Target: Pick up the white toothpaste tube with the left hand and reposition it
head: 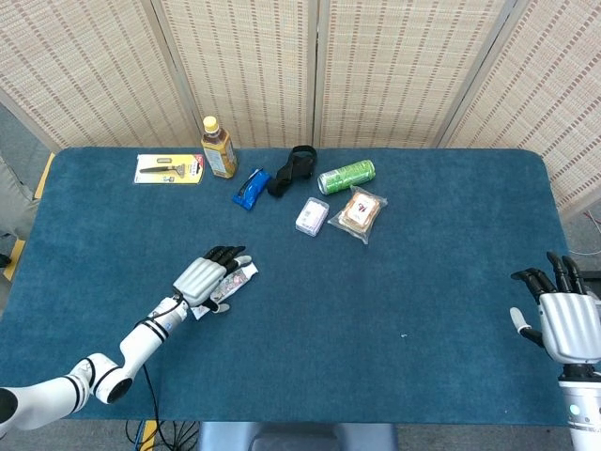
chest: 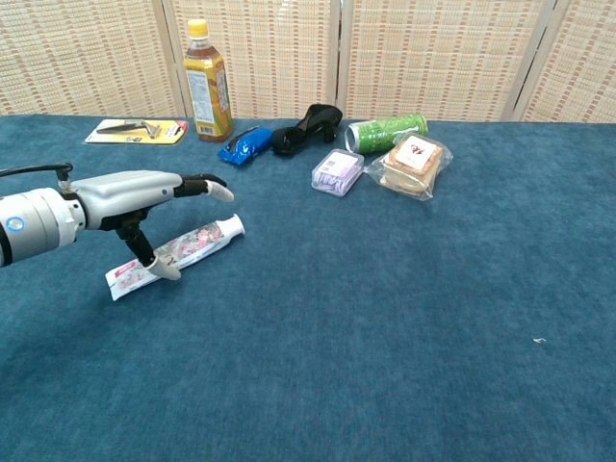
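Left hand [chest: 135,197] over the tube [chest: 178,251], fingers spread wide, thumb tip touching it, no grip. Right hand [head: 566,321] wide, empty.

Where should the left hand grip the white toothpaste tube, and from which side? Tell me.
Probably from above, across the middle of the white toothpaste tube. It lies flat, cap end toward the far right, and the left hand already hovers over it with fingers spread and its thumb at the near edge.
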### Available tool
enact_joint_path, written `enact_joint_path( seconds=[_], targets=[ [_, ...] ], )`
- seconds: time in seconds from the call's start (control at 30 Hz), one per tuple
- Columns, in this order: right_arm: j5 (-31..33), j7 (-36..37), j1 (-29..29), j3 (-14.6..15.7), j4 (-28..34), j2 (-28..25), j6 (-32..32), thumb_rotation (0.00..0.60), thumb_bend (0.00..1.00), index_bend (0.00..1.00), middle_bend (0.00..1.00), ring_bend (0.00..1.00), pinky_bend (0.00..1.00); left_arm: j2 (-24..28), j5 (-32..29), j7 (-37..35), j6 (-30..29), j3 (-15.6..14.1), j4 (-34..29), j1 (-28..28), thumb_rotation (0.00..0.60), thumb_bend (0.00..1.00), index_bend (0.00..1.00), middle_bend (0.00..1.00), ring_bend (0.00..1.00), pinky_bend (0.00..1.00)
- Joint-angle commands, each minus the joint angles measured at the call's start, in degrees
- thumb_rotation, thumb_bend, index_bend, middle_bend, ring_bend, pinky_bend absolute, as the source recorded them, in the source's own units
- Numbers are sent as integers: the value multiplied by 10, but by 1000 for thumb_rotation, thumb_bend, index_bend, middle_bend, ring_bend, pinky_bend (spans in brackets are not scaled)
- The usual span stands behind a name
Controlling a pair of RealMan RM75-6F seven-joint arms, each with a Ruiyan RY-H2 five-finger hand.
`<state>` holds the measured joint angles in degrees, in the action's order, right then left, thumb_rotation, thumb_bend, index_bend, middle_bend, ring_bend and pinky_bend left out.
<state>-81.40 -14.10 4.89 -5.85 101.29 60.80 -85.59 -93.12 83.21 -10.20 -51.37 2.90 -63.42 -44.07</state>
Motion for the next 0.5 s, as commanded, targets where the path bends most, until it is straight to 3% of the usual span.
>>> enact_joint_path(
  seconds=[0.03, 0.5],
  targets=[
    [-1, 1, -1, 0, 1, -1, -2, 600, 230, 338, 344, 217, 63, -7, 4, 10, -5, -3, 13, 2, 600, 111, 0, 0, 0, 28],
    [-4, 5, -5, 3, 1, 0, -5, 600, 229, 338, 344, 217, 63, -19, -3, 70, -10, -5, 88, 12, 600, 112, 0, 0, 0, 24]
  ],
)
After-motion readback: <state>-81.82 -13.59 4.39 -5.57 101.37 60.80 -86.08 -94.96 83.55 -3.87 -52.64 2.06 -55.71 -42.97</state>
